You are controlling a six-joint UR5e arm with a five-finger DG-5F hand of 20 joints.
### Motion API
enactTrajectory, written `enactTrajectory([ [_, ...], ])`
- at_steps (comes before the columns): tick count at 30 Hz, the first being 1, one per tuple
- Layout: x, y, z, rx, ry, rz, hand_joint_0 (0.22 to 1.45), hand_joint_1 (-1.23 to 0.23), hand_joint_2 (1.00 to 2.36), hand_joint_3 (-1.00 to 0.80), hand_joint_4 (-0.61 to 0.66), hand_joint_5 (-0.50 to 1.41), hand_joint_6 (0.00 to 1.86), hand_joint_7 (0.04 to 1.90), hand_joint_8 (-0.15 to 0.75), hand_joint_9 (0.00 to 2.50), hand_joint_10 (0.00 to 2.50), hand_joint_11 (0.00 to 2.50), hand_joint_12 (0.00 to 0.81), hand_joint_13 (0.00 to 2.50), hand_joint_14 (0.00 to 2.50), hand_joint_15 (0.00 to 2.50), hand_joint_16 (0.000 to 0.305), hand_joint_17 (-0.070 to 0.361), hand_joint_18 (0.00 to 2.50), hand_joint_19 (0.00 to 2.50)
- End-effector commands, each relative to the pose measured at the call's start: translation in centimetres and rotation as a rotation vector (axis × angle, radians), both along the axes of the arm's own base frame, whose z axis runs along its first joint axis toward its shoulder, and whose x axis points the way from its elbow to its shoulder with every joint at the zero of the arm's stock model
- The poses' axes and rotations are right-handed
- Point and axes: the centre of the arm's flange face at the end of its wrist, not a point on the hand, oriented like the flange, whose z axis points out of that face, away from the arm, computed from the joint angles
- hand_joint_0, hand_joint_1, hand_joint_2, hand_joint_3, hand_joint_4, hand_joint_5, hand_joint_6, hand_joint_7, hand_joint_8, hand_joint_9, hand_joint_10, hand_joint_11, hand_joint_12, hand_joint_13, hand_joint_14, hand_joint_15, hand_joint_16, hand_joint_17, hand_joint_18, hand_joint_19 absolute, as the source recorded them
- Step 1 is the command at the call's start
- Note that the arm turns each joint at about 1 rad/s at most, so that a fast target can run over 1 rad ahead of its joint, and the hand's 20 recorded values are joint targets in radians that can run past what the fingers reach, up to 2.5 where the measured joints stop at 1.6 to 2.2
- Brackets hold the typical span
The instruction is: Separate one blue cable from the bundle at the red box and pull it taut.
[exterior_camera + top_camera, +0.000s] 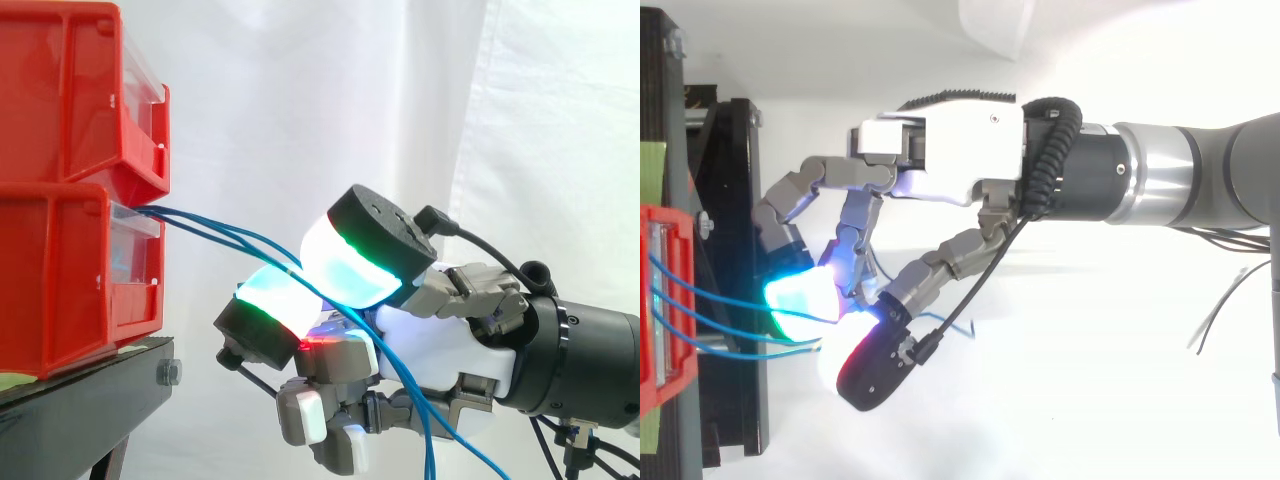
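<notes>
Hand (440,330) comes in from 3 o'clock in the side view w/ its fingers curled. Two glowing cyan-green fingertips (345,265) are pressed together on the blue cables (200,222), so it's clamped on them, not released. Can't tell how many strands actually sit btwn the pads tho.

From the pinch the cables head off toward 10 o'clock w/ only a slight bow and go into the gap btwn the upper red bin (60,90) and the lower red bin (50,290). On the other side of the pads they drop toward 6 o'clock and hang loose under the palm.

Top view, same deal: the hand (950,150) reaches toward 9 o'clock, and approx three blue strands fan out btwn the pads and the bin at the 9 o'clock edge.

Bins sit stacked on a black stand (90,390) at 8 o'clock, and a white curtain (300,100) is behind everything.
</notes>
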Motion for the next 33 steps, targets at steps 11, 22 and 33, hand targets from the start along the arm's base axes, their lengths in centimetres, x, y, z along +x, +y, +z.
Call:
enactTrajectory([
  [11, 0.03, 0.09, 0.07, 0.002, -0.001, 0.001, 0.75, -0.97, 1.00, -0.50, 0.19, -0.13, 0.88, 1.33, 0.417, 1.26, 0.01, 1.02, 0.388, 1.12, 0.02, 0.61, 0.052, 0.118, 1.19, 0.73],
  [22, 0.43, 0.15, 0.85, 0.011, -0.016, 0.006, 0.68, -1.07, 1.00, -0.50, 0.31, -0.13, 0.90, 1.31, 0.400, 1.25, 0.01, 1.21, 0.385, 1.11, 0.02, 0.62, 0.052, 0.118, 1.18, 0.72],
  [33, 0.33, 0.12, 0.68, 0.011, -0.003, 0.004, 0.51, -0.95, 1.00, -0.50, 0.31, -0.13, 0.89, 1.21, 0.419, 1.23, 0.01, 1.13, 0.409, 1.11, 0.02, 0.61, 0.056, 0.127, 1.20, 0.73],
])
